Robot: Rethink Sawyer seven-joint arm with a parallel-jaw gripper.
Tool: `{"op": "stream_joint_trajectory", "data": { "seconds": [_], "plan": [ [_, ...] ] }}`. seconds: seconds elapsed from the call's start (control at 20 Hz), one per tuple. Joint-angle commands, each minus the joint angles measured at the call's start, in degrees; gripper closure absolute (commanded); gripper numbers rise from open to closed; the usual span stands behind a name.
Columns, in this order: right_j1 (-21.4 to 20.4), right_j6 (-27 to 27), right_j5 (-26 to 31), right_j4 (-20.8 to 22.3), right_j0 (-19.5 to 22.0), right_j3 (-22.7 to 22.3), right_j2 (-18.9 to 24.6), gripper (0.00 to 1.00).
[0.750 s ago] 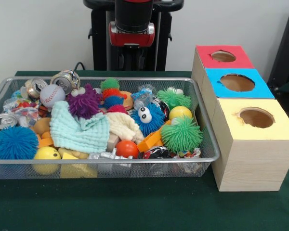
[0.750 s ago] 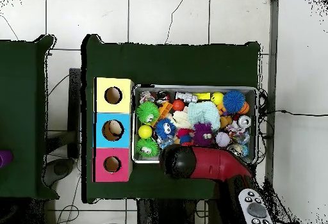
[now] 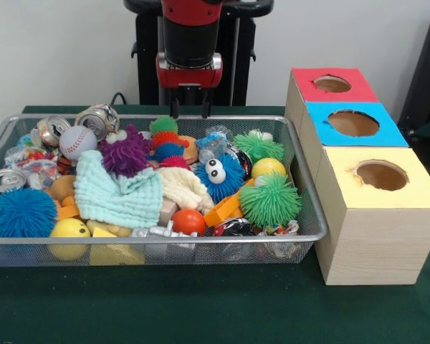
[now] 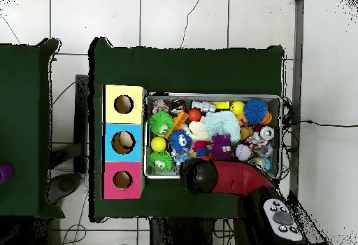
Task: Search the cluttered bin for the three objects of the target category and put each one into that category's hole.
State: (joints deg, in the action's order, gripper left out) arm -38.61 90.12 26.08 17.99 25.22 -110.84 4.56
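Observation:
The cluttered bin (image 3: 158, 242) is a silver wire-mesh tray heaped with toys, and it also shows in the overhead view (image 4: 213, 96). In it lie a green spiky ball (image 3: 269, 199), a blue furry toy with eyes (image 3: 218, 175), a purple furry toy (image 3: 125, 153), a baseball (image 3: 77, 141), crushed cans (image 3: 100, 118) and a mint cloth (image 3: 118, 193). My gripper (image 3: 190, 111) hangs open and empty above the bin's far rim, near its middle. In the overhead view the arm's head (image 4: 199, 174) covers it.
Three wooden boxes stand in a row beside the bin, each with a round hole: red top (image 3: 333, 84), blue top (image 3: 352, 123), yellow top (image 3: 381, 176). In the overhead view something pale shows inside the blue box's hole (image 4: 124, 142). The table is dark green.

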Motion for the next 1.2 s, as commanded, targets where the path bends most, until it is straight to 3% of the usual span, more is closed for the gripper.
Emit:
{"op": "stream_joint_trajectory", "data": {
  "seconds": [0.05, 0.65, 0.95, 1.2],
  "plan": [
    [3.39, 0.98, -3.13, 3.97, 0.03, 6.31, 3.53, 0.0],
    [1.67, -1.86, -0.82, 5.96, 3.52, 5.59, 4.91, 0.0],
    [-1.46, -5.73, 2.16, 6.17, 8.19, 4.01, 7.14, 0.0],
    [-1.33, -6.74, 3.12, 7.32, 10.51, 4.46, 8.06, 0.0]
  ]
}}
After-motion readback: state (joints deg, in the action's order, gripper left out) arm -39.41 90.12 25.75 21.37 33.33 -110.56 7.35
